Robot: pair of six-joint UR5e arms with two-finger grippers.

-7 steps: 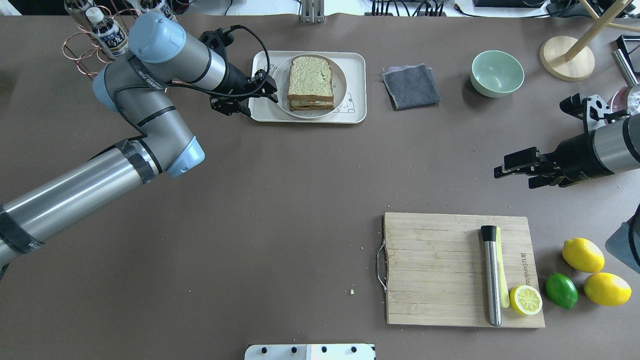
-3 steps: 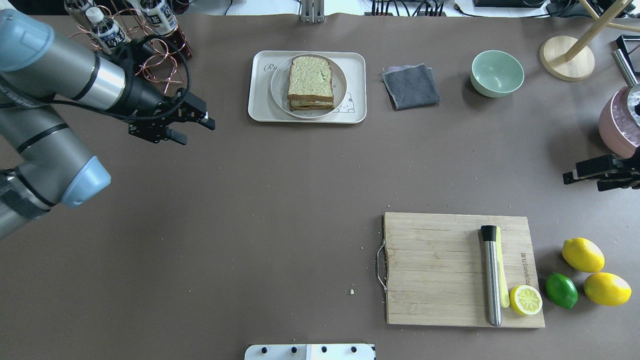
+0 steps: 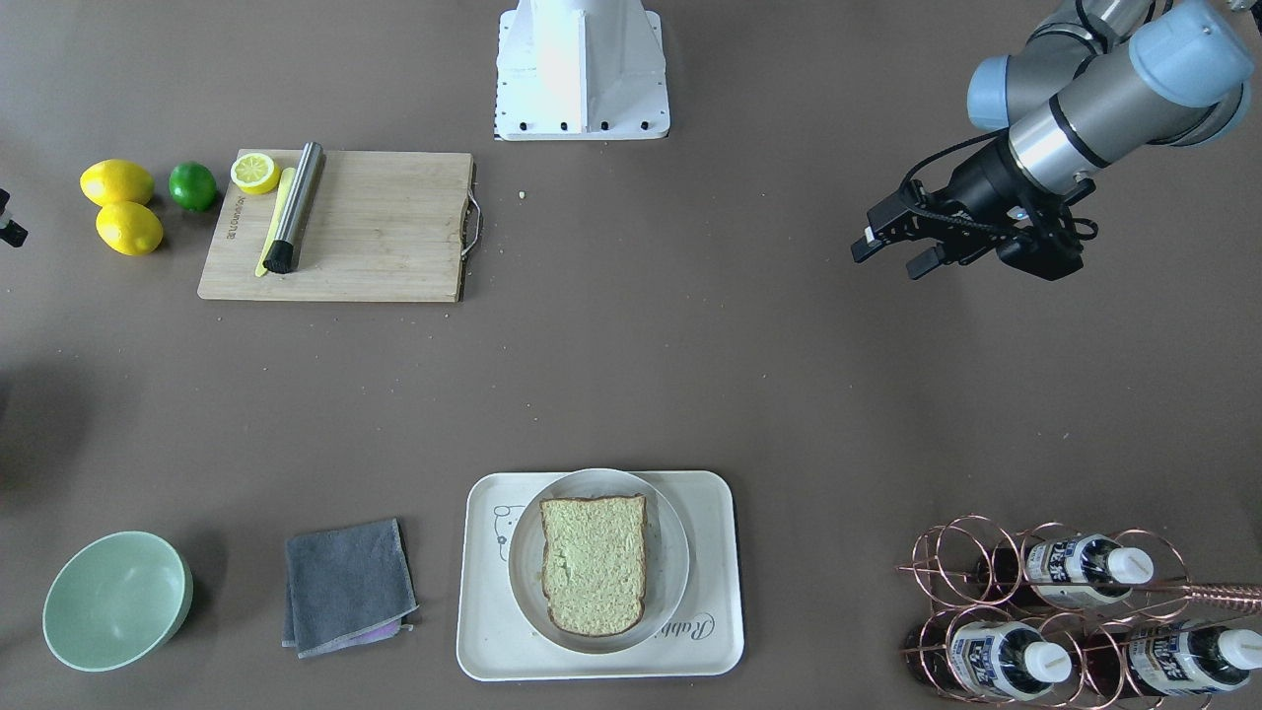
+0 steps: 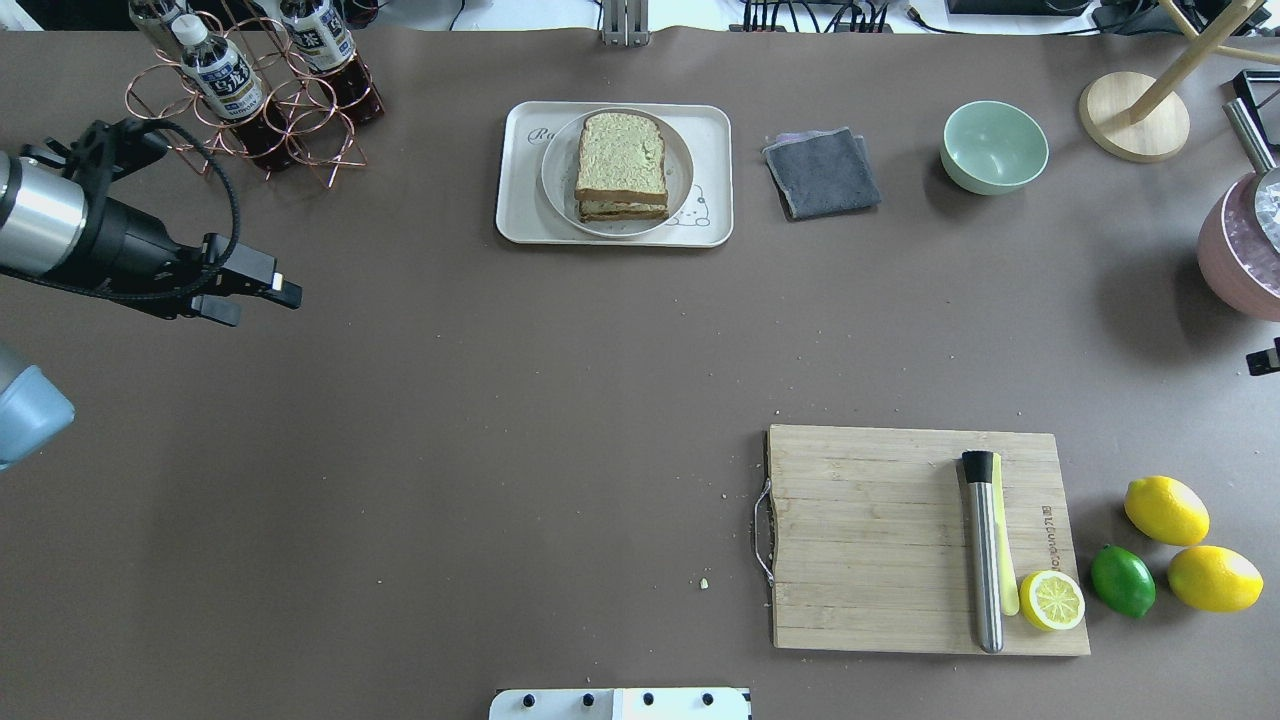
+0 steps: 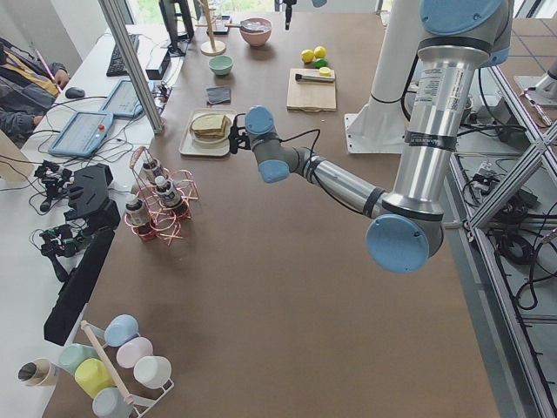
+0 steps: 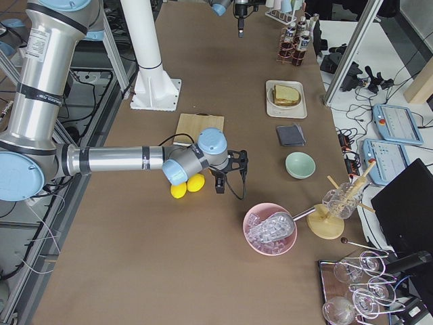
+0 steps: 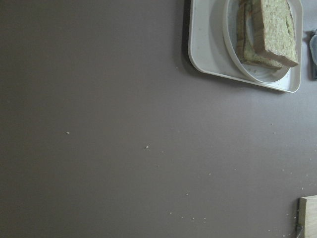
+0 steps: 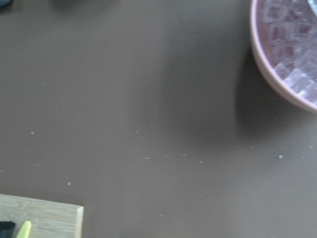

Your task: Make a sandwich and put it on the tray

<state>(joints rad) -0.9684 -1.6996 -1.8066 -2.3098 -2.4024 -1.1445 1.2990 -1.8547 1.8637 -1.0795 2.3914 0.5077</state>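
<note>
The sandwich (image 4: 621,165), two greenish-tan slices with dark crust, lies on a round white plate (image 4: 553,170) on the cream tray (image 4: 515,215) at the table's far middle. The filling barely shows. It also shows in the front view (image 3: 594,562) on the tray (image 3: 483,631), and in the left wrist view (image 7: 270,29). My left gripper (image 4: 255,300) is open and empty, well left of the tray, near the bottle rack. Only a sliver of my right gripper (image 4: 1265,358) shows at the right edge; it is open.
A copper rack of bottles (image 4: 250,100) stands far left. A grey cloth (image 4: 822,172) and a green bowl (image 4: 994,147) lie right of the tray. A wooden cutting board (image 4: 880,540) with a metal cylinder and half lemon, whole lemons, a lime, and a pink bowl of ice (image 4: 1240,260) are on the right.
My left gripper has drawn back from the tray's left edge, leftward and nearer. My right gripper has withdrawn to the right, almost out of the overhead view. The sandwich has not moved.
</note>
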